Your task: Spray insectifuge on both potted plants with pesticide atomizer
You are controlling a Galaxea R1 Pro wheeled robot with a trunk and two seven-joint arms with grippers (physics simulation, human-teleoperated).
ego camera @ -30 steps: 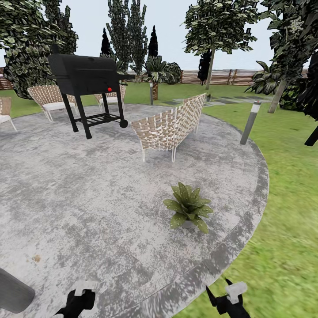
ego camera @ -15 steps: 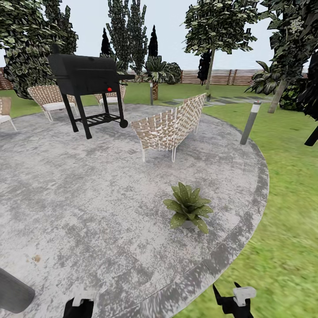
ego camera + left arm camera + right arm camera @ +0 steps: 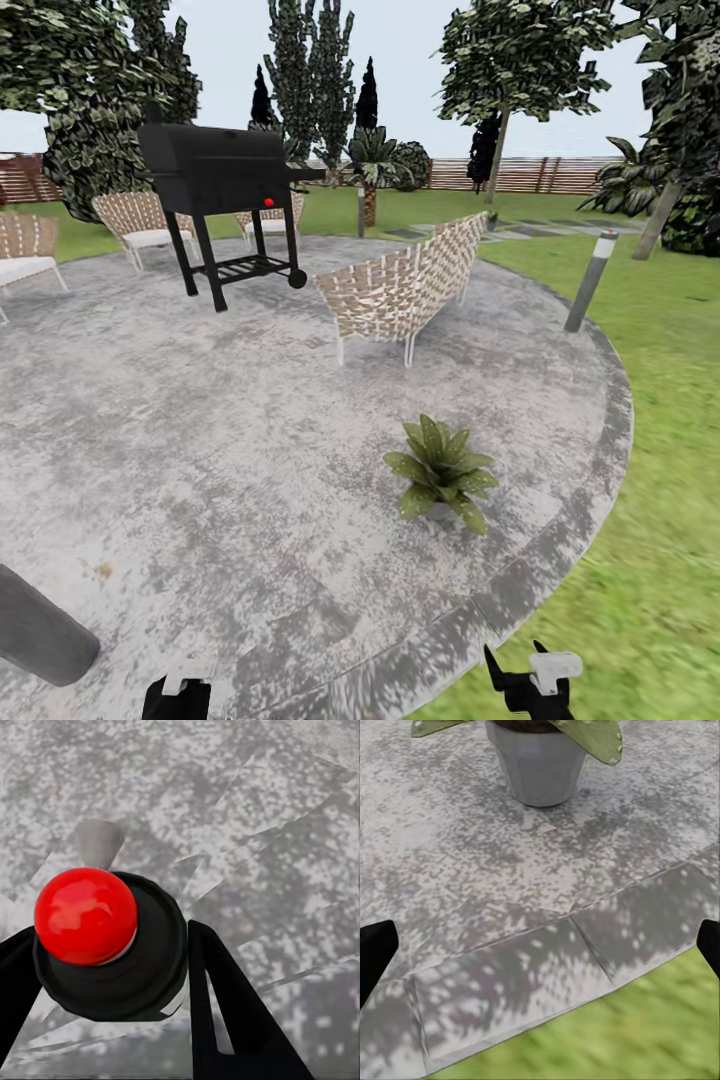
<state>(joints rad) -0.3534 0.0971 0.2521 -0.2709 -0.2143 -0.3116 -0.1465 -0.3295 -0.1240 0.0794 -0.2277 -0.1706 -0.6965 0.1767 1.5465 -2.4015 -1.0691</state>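
One potted plant (image 3: 440, 475), a low rosette of speckled green leaves in a small grey pot (image 3: 536, 761), stands on the round paved patio (image 3: 200, 450) near its right rim. My right gripper (image 3: 525, 682) hangs open short of the pot, above the patio's edge stones, its fingertips (image 3: 375, 954) wide apart. My left gripper (image 3: 178, 697) is at the lower edge of the head view. In the left wrist view its black fingers (image 3: 221, 1012) flank a round black collar with a red ball on top, the pesticide atomizer (image 3: 97, 922) seen end-on.
A woven chair (image 3: 400, 290) stands beyond the plant, a black grill (image 3: 220, 175) farther back left, more woven chairs (image 3: 135, 220) at the far left. A grey lamp post (image 3: 590, 280) marks the patio's right edge. Lawn (image 3: 660, 450) lies right, a slatted fence (image 3: 520, 175) behind.
The whole picture has shifted a little to the right, so the camera has moved. Both grippers sit lower in the head view than a second ago.
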